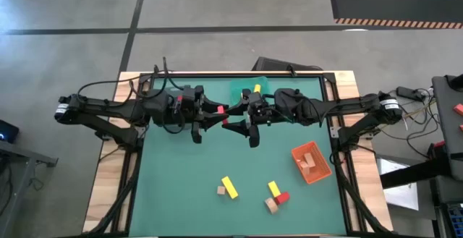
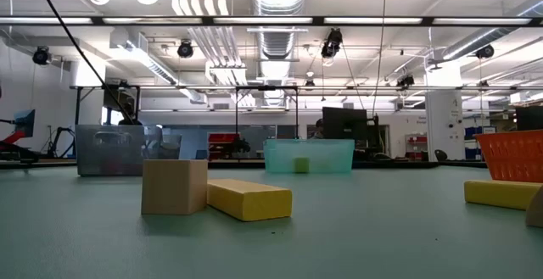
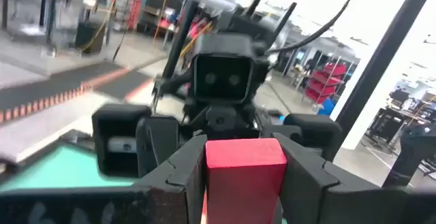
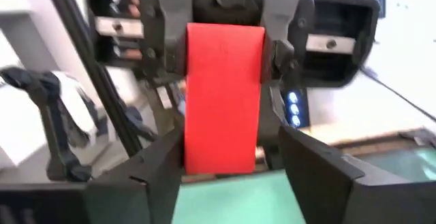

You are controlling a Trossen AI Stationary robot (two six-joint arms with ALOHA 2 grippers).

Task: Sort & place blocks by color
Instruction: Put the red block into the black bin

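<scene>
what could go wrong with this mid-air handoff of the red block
1. The red block sits between the left arm's fingers while the right arm's fingers stand open around it; a weak grip could let it fall to the table.
2. The two arms are nose to nose, so pulling apart carelessly could knock them together.
3. The teal bin close by holds a yellow block; a drop there would mix colors.

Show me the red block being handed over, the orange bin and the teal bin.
red block (image 4: 223,94): right wrist view, its broad front face.
orange bin (image 1: 323,171): high view, its right rim.
teal bin (image 2: 327,156): low view, its front wall.
</scene>
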